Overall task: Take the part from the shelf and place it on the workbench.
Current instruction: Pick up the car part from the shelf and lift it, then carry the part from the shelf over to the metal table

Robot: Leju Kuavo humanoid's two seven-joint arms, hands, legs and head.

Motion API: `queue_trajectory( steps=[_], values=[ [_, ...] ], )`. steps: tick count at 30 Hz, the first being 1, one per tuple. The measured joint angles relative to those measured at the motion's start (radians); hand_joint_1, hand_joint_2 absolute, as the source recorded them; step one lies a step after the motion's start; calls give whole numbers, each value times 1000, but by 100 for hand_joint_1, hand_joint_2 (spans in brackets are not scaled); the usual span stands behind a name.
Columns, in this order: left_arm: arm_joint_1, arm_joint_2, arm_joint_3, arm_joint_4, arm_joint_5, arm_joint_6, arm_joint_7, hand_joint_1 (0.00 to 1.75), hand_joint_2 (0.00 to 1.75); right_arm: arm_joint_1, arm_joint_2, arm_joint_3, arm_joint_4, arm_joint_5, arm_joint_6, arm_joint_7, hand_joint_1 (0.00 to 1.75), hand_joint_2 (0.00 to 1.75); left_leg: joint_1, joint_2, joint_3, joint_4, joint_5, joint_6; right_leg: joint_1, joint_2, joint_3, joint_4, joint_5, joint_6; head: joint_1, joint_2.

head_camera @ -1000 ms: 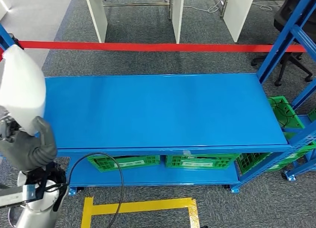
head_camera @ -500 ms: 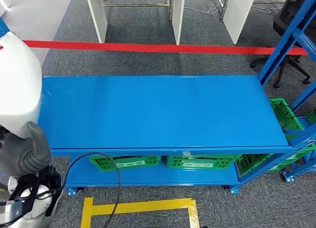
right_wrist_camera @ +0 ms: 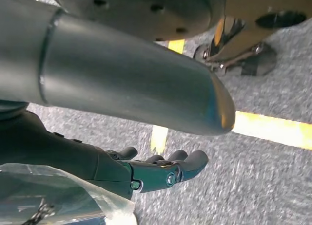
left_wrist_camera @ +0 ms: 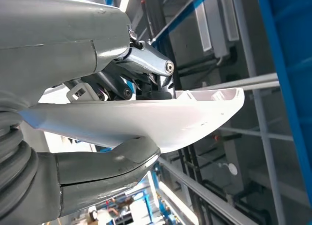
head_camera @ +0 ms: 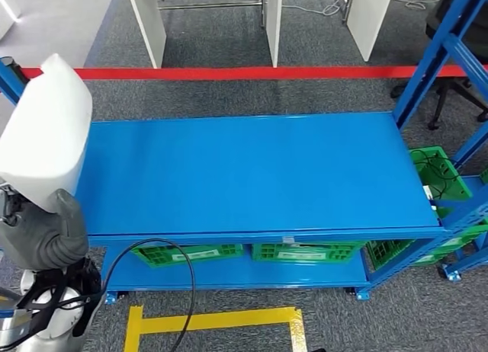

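A white moulded shell part (head_camera: pixel 49 131) stands upright at the left of the head view, over the left end of the blue workbench top (head_camera: pixel 259 173). My left hand (head_camera: pixel 40 234) grips it from below, thumb across its lower edge. The left wrist view shows the thumb (left_wrist_camera: pixel 107 169) pressed under the white part (left_wrist_camera: pixel 147 120) and dark fingers on its other face. My right hand (right_wrist_camera: pixel 162 169) hangs beside my body above the grey carpet, its fingers stretched out and apart with nothing in them.
Green crates (head_camera: pixel 253 251) sit on the lower shelf under the bench top. A blue rack frame (head_camera: pixel 443 55) rises at the right with another green crate (head_camera: pixel 440 173) beside it. Red tape (head_camera: pixel 259 72) and yellow tape (head_camera: pixel 219 319) mark the carpet. White desk legs (head_camera: pixel 273 17) stand behind.
The whole picture has shifted slightly, so the camera moved. The white part in my left hand sits a little further right and over the bench's left end compared with half a second ago.
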Motion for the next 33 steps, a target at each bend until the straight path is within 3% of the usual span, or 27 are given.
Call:
queue_trajectory(
  steps=[2, 3, 4, 5, 7, 9, 12, 14, 15, 17, 18, 19, 20, 21, 23, 25, 28, 30, 33],
  values=[
    [0, 1, -6, 0, 1, -6, 4, 175, 175, -1, 0, -3, -2, 3, -12, 19, 0, 0, 0, 1, -67, 137, -58, -4, 2, -2, 1, 0, -2, -6, -2, 0],
    [1, 1, -9, 0, 1, -8, 6, 175, 175, -1, 0, -5, -3, 4, -16, 25, 0, 0, 0, 1, -96, 190, -70, -3, 3, -3, 3, 0, -3, -8, -1, 0],
    [3, 2, -11, 0, 1, -9, 6, 175, 175, -1, 0, -7, -3, 4, -19, 29, 0, 0, 0, 1, -112, 213, -64, -2, 5, -3, 4, 0, -5, -9, -2, 0],
    [4, 2, -12, 0, 1, -10, 7, 175, 175, -1, 0, -8, -4, 3, -22, 33, 0, 0, 0, 1, -110, 196, -37, 2, 6, -3, 8, 0, -6, -10, -1, 0],
    [6, 3, -15, 0, 2, -8, 12, 175, 175, -1, 0, -12, -6, -5, -32, 38, 0, 0, -3, 2, -67, 78, 45, 13, 8, -3, 15, 0, -11, -10, -2, 0],
    [11, 3, -16, 0, 3, -2, 16, 175, 175, -2, 1, -24, -8, -25, -44, 44, 0, 0, -8, 4, -27, -28, 89, 23, 11, -2, 15, 1, -14, -4, -2, 0],
    [25, 2, -18, 0, -1, 13, 19, 175, 175, -2, 2, -50, -15, -53, -67, 52, 0, 0, -10, 3, -19, -66, 84, 29, 13, -5, 7, -2, -11, 12, -1, 0],
    [32, 1, -18, -1, -4, 25, 19, 175, 175, -3, 2, -68, -24, -68, -92, 53, 0, 0, -5, 3, -15, -77, 89, 36, 14, -7, -3, 16, -28, 22, 0, 0],
    [33, 0, -18, -1, -5, 30, 20, 175, 175, -4, 2, -79, -29, -77, -108, 54, 0, 0, -2, 4, -12, -82, 91, 40, 14, -7, -21, 53, -51, 26, 2, 0],
    [39, -1, -18, -2, -7, 39, 23, 175, 175, -7, 2, -102, -38, -92, -139, 56, 0, 0, -3, 5, -11, -83, 91, 45, 14, -7, -81, 179, -111, 32, 3, 0],
    [43, -1, -19, -2, -7, 43, 25, 175, 175, -7, 2, -114, -42, -99, -152, 57, 0, 0, -4, 5, -11, -83, 91, 46, 14, -7, -110, 239, -132, 34, 4, 0],
    [47, -2, -19, -2, -8, 48, 27, 175, 175, -7, 2, -126, -46, -107, -163, 60, 0, 0, -5, 5, -11, -82, 90, 46, 14, -7, -126, 270, -134, 35, 4, 0],
    [51, -2, -19, -2, -10, 52, 29, 175, 175, -8, 2, -139, -51, -117, -177, 64, 0, 0, -5, 5, -9, -82, 90, 47, 14, -7, -123, 261, -117, 35, 4, 0],
    [54, -3, -19, -2, -11, 56, 30, 175, 175, -10, 2, -153, -56, -127, -191, 69, 0, 0, -5, 4, -8, -81, 89, 47, 14, -7, -102, 214, -83, 33, 4, 0],
    [56, -6, -20, -2, -12, 62, 33, 175, 175, -16, 2, -179, -67, -143, -218, 84, 0, 0, -7, 2, -6, -80, 87, 43, 15, -7, -34, 76, -19, 27, 4, 0],
    [56, -7, -20, -3, -13, 67, 36, 175, 175, -20, 4, -199, -74, -149, -229, 98, 0, 0, -11, 2, -9, -75, 86, 36, 17, -5, 6, -1, -1, 19, 2, 0],
    [58, -9, -23, -3, -16, 73, 37, 175, 175, -20, 8, -218, -82, -144, -232, 116, 0, 0, -12, 1, -13, -71, 87, 25, 16, -5, 11, -11, 0, 7, 2, 0],
    [58, -9, -25, -5, -21, 77, 37, 175, 175, -20, 13, -224, -85, -134, -234, 126, 0, 0, -10, 2, -26, -32, 52, 15, 12, -8, 11, -16, 7, -5, -2, 0],
    [60, -8, -27, -5, -26, 83, 36, 175, 175, -21, 20, -228, -88, -124, -235, 140, 0, 0, -4, 3, -91, 147, -51, 0, 10, -11, 6, -17, 13, -14, -7, 0]
  ],
)
